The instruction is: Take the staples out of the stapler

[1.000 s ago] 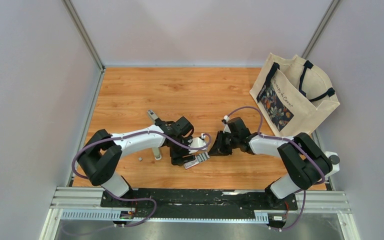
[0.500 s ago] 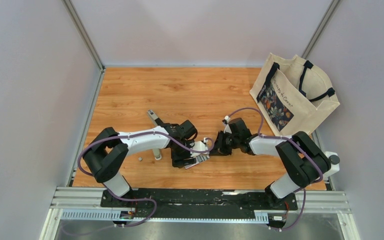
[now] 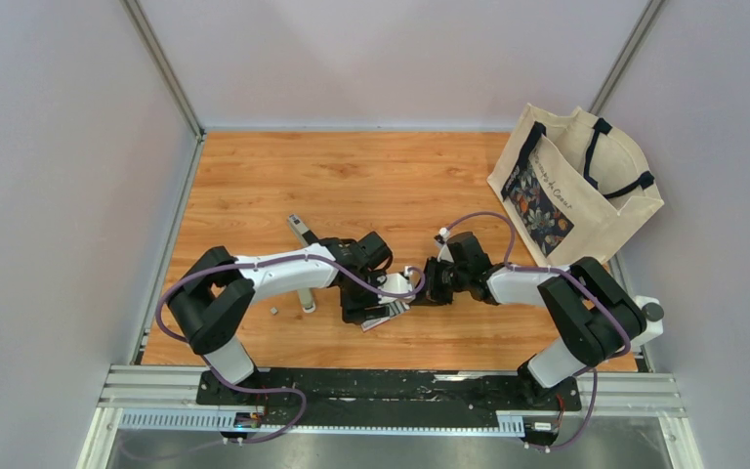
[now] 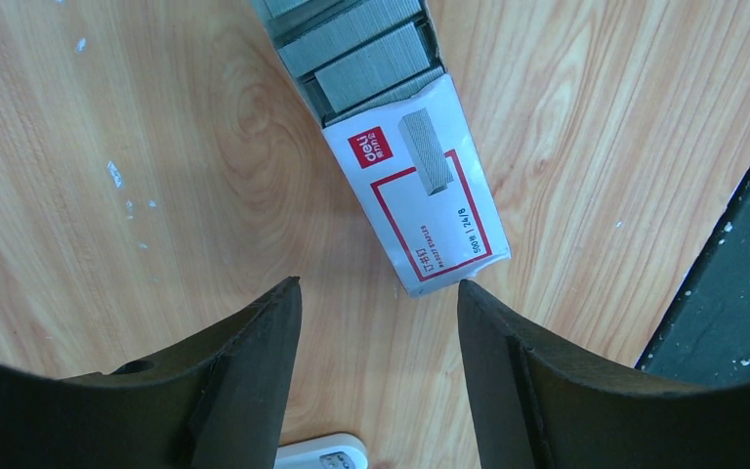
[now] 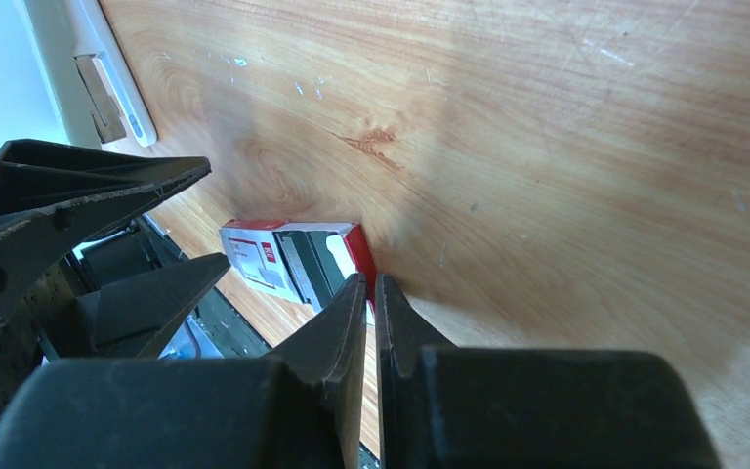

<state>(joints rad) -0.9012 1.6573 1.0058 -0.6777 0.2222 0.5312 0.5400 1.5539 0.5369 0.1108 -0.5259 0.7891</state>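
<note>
Your left gripper point(image 4: 376, 284) hangs spread and empty over the box point(image 4: 420, 195); your right gripper point(image 5: 371, 281) is pressed nearly together at the box's red end, gripping nothing visible. The staples point(image 4: 366, 49) sit in its open end. They are light, stiff, slick strips that likely snap apart, so pinch their long sides, which seem to run crosswise to the box.

Bright, even overhead light fills the top view. The orange-brown wooden tabletop point(image 3: 352, 176) carries only faint, soft shadows beneath the arms. Both wrist views bend at their edges. The red-and-white cardboard staple box point(image 4: 420, 210) is sharp, its print legible. The black fingers point(image 5: 337, 337) of the right gripper point(image 5: 370, 281) loom dark and soft-focused over shaded wood, with a pale sheen beyond.
</note>
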